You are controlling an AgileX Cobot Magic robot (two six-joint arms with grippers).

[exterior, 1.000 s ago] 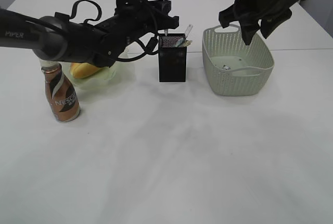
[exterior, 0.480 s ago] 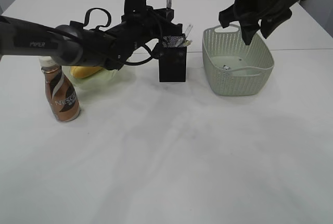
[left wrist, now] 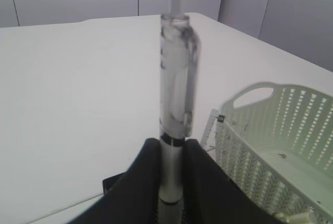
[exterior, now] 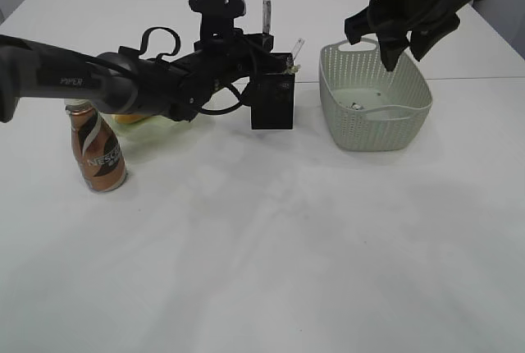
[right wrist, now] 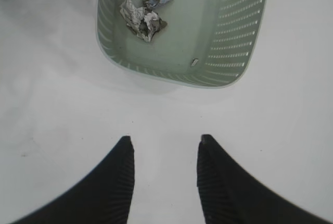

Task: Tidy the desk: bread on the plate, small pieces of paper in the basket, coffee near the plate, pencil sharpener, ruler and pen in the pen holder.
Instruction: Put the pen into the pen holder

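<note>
Left gripper clamps an upright clear pen above the pen holder near the desk's far edge; right gripper jaws apart, empty.

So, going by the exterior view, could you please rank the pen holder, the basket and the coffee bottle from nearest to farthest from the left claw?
1. Pen holder: directly under the left claw, which grips the pen.
2. Basket: off to the right.
3. Coffee bottle: far left, toward the front of the desk.
</note>
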